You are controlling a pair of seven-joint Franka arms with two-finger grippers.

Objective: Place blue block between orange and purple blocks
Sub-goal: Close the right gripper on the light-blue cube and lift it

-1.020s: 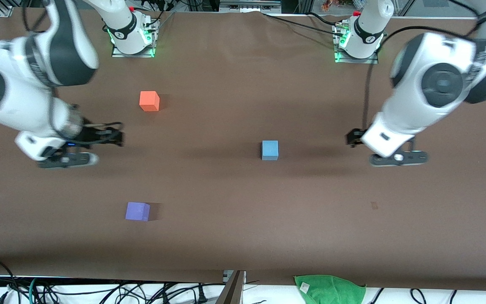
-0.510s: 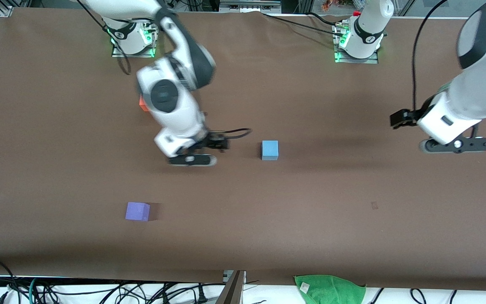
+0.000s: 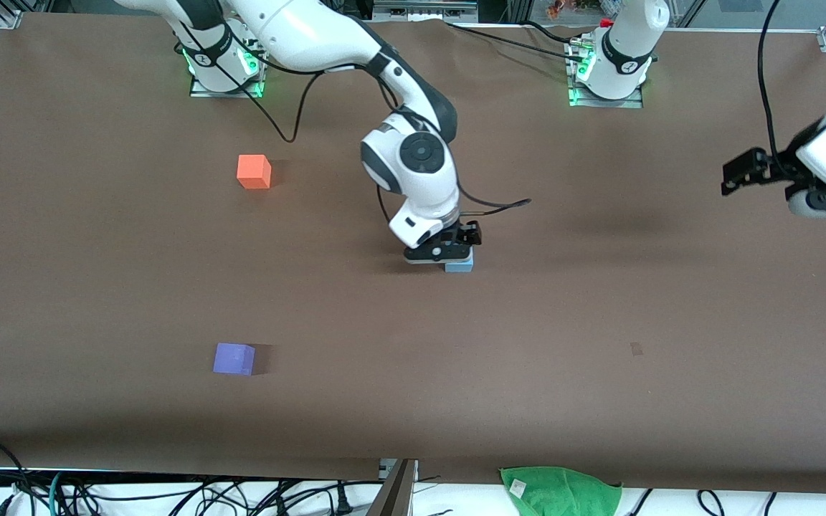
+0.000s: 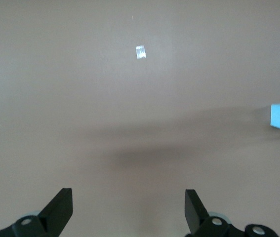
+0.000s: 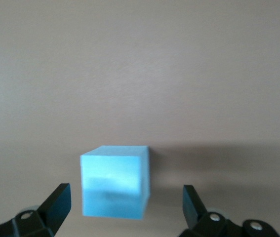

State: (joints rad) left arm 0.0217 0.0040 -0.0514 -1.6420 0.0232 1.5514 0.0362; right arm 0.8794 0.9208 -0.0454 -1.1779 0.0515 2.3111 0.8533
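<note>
Brown matte tabletop [image 3: 599,373], cloth-covered, fills the frame; green rag [image 3: 560,489] at the lower edge.

Obj: small sky-blue matte cube [image 3: 462,266] sits on the table at frame centre, mostly hidden under the R hand in the front view. Bright orange matte cube [image 3: 253,172] upper left of centre; violet-purple matte cube [image 3: 233,358] lower left. Gap between them is vacant.

R gripper [image 5: 125,210]: right over the blue cube, fingers spread wide, one each side of the cube in the R wrist view, not touching it. No grasp yet.

L gripper [image 4: 128,210]: moving away over bare table at the frame's right edge, fingers wide apart, holding nothing.

Step (est.): pre-grasp on blue cube.

Next calls for: lower a bit more, centre the cube btw fingers, close, lift, then carry to the spot midway btw orange and purple.
</note>
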